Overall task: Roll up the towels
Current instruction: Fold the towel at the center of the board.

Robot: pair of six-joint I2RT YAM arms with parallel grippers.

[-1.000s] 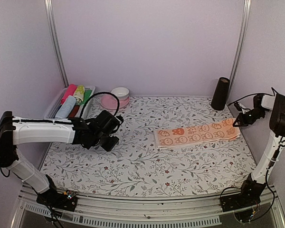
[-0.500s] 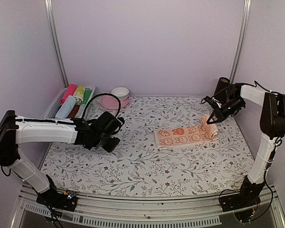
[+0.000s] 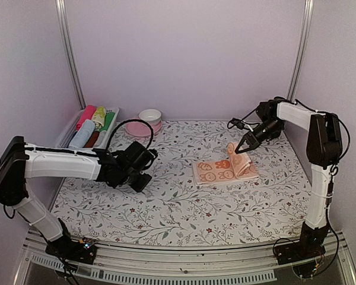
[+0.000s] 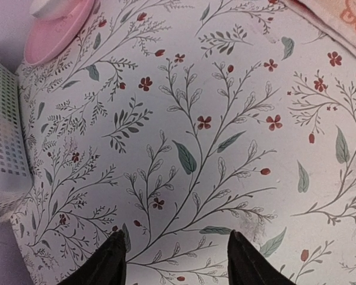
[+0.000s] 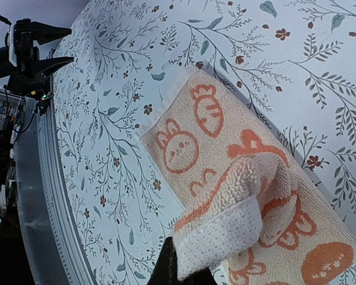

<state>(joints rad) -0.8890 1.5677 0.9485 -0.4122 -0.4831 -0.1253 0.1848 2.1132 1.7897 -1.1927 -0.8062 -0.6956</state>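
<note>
The peach towel (image 3: 221, 172) is found right of centre on the floral sheet (image 3: 178, 208), its right end pinched in the closed right gripper (image 3: 240, 148) and lifted over; rolling is judged barely begun. The left gripper (image 4: 175, 261) is held half open, empty. A pale blue roll (image 3: 83, 135), possibly the other towel, is noted in the basket (image 3: 64, 134).

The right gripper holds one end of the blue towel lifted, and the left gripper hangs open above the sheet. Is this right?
Not blue: the right wrist view shows a peach-orange towel. The right gripper holds one end lifted, and the left gripper hangs open above the sheet.
</note>
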